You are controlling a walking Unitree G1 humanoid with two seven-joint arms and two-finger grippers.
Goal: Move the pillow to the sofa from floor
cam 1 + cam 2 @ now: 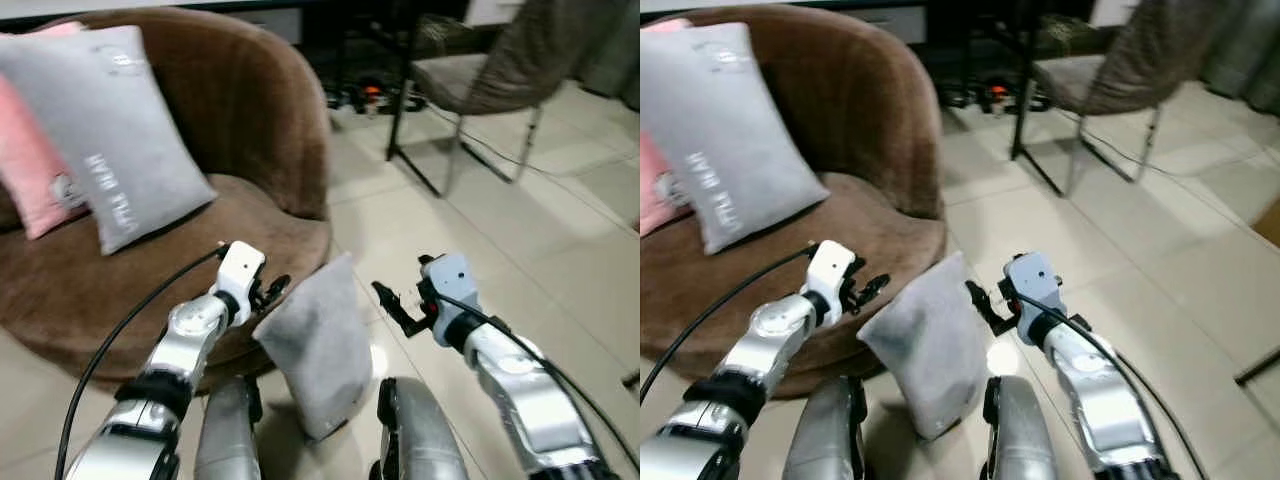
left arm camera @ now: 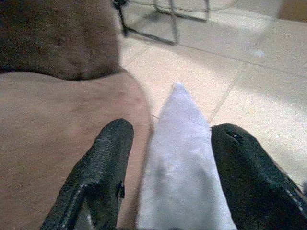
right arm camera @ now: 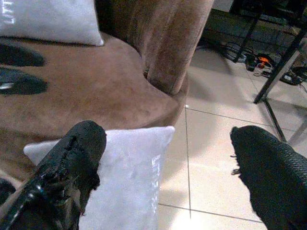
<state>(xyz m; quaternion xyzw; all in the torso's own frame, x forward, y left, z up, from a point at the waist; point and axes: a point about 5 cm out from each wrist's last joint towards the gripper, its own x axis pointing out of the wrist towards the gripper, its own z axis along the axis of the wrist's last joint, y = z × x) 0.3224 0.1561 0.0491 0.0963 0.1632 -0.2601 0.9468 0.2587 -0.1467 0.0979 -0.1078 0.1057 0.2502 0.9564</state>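
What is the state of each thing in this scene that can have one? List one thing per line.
Grey pillow on the floor: upright, leaning against the sofa's edge, not lifted.
Left end effector: open, fingers either side of the pillow's corner.
Right end effector: open, beside the pillow.
Brown sofa: holds two pillows.
Grey printed pillow: propped against the backrest.
Pink pillow: behind the grey one.
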